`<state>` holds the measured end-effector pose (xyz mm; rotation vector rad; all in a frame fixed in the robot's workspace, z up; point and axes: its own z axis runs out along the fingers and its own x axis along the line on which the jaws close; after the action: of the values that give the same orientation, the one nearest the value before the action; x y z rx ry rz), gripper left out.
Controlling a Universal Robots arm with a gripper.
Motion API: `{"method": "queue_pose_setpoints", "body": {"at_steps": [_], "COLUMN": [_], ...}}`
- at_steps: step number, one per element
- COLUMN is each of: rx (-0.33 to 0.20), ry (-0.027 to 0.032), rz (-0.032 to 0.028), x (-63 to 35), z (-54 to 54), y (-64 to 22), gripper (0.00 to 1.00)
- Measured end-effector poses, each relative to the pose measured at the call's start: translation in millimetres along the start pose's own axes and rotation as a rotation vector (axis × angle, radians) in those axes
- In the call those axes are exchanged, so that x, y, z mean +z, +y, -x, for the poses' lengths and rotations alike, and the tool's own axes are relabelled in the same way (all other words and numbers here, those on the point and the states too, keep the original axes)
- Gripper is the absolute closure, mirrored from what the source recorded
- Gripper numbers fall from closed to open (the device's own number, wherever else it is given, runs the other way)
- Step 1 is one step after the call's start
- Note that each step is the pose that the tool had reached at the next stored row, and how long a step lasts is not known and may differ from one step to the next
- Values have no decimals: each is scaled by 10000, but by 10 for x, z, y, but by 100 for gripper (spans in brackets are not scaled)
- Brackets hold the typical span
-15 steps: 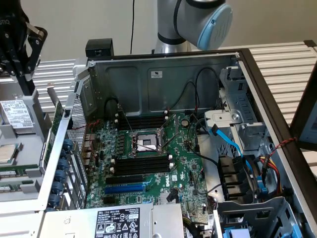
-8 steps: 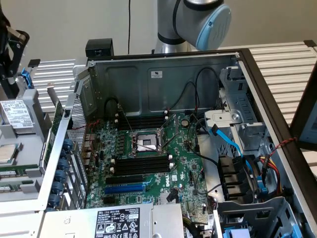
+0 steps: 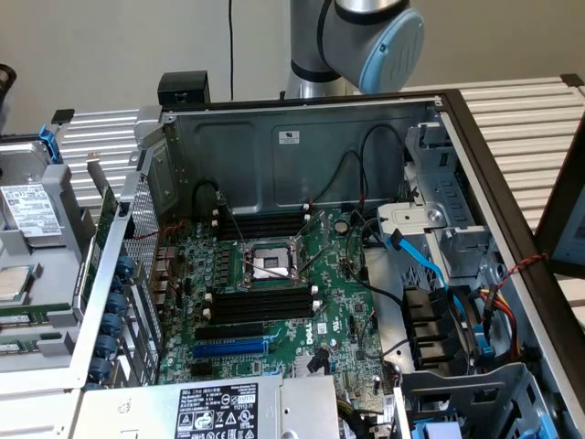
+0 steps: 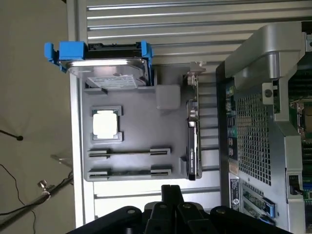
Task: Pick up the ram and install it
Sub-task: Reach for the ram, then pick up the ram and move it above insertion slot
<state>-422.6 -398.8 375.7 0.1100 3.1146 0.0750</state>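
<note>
Fingertips of the gripper [image 4: 171, 190] are pressed together with nothing between them, and they hang over the near edge of a grey tray [image 4: 136, 122] that sits on slatted metal beside the open computer case [image 4: 253, 122]. Closest to the gripper on that tray is the ram [image 4: 129, 171]: a long, thin stick seen edge-on, clipped at both ends in a narrow grey holder, with a second stick [image 4: 129, 152] lying parallel just beyond it. From this angle each is little more than a dark line, so no label or chips can be made out. Past the sticks lies a square processor [image 4: 106, 123] in its own recess, then a hard drive [image 4: 109, 78] in a blue carrier. A dark card [image 4: 193, 141] stands on edge along the tray's side nearest the case. In the exterior view the same tray is at the exterior view's left, where the ram [image 3: 32, 346] shows as a thin green strip. Inside the case, nearest the camera, is the labelled power supply [image 3: 219, 410], then the blue expansion slot [image 3: 228, 348], a bank of long black memory slots [image 3: 260, 302] standing empty, and the processor socket [image 3: 271, 263]. Beyond the case's back wall rises the arm [image 3: 366, 37].
</note>
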Motion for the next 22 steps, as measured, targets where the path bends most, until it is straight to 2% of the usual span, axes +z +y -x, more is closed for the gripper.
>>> {"method": "queue_pose_setpoints", "body": {"at_steps": [7,16,19,22], "rx": [1,-24,-49,-60], "ry": [-3,-8,-11,-10], "rz": [1,1,-26,-30], "x": [9,8,11,11], "z": [-259,-315,-361,-363], "y": [-19,-13,8,9], "gripper": [89,89,89,89]}}
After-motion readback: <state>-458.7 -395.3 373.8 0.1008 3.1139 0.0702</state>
